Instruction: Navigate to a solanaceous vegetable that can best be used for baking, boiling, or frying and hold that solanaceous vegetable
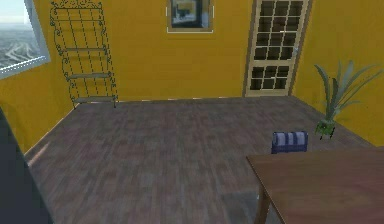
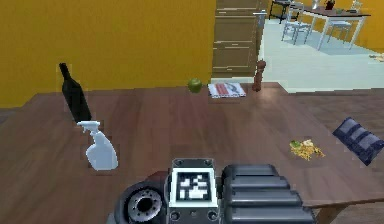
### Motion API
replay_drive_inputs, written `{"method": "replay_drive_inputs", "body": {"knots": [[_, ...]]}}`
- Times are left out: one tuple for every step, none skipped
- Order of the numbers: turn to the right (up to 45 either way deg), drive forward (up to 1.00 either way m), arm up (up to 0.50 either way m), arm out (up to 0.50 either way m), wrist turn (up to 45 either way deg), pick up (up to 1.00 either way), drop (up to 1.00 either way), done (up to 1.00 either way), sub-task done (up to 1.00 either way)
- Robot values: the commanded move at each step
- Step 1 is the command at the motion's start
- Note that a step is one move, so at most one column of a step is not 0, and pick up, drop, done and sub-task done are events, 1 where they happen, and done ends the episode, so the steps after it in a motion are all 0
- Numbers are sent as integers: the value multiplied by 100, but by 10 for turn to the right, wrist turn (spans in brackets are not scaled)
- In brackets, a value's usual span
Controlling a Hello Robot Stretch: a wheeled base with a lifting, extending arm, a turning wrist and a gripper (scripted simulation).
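Zero sure potato sightings so far. On the table (image 2: 150,115), arm side view, I see a yellow-brown lump (image 2: 307,149) at 3 o'clock. Poss. the potato, but can't confirm. The green ball (image 2: 195,86) at 12 looks more like fruit. A potato should be firm, dense, middling wt and not fragile. Its dull skin should give fair friction, but it's prone to roll, so I'd take it across the short middle.

Containers: dark bottle (image 2: 72,92) at 10 and spray bottle (image 2: 98,147) at 9, both upright, contents can't tell. Forward view: pot (image 1: 326,128) at 3 w/ a plant (image 1: 340,88) in it.

My gripper (image 2: 140,207) sits at 7. I can't make out its far end, so can't tell whether it holds anything.
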Motion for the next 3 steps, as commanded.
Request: {"method": "replay_drive_inputs", "body": {"knots": [[0,0,0,16,0,0,0,0,0],[0,0,0,0,450,0,0,0,0],[0,0,0,0,450,0,0,0,0]]}}
